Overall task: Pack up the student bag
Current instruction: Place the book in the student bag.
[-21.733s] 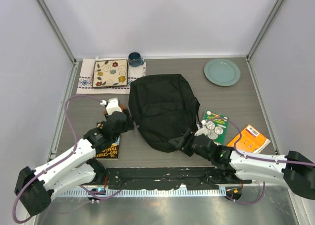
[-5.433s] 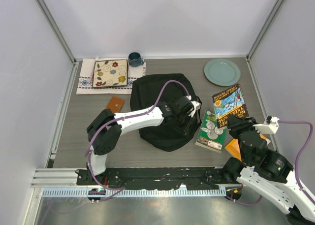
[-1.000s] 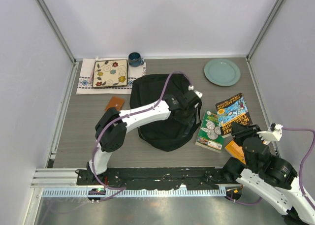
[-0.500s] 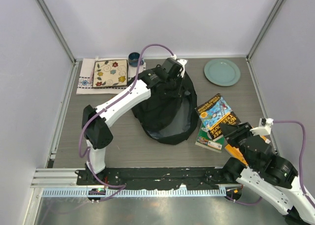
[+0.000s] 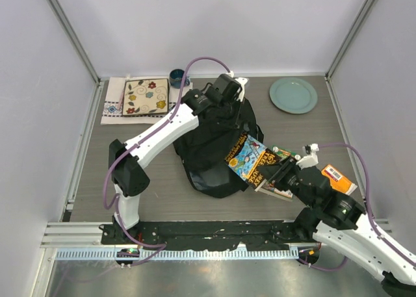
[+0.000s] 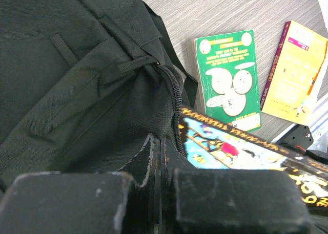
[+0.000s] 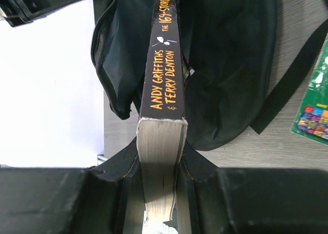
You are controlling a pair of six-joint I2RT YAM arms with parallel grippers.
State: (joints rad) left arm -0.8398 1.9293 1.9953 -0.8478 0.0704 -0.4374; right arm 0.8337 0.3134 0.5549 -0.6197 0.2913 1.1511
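I judge the student bag (image 5: 211,147) limp; left gripper (image 6: 156,154) pinches its zipper rim, right gripper (image 7: 160,162) clamps a paperback (image 7: 165,75) at its mouth.

Light in the top view is bright, even and diffuse — the white walls glow, and the bench (image 5: 91,147) carries only soft, faint shadows beside the arms and the student bag (image 5: 208,147), whose black fabric swallows detail. In the left wrist view the left gripper (image 6: 156,160) fills the foreground as a dark blur, while the green book (image 6: 228,80) is sharp. In the right wrist view a white patch at left is blown out; the paperback (image 7: 165,65) shows crisp spine lettering — the right gripper (image 7: 160,162) is near-black and soft.
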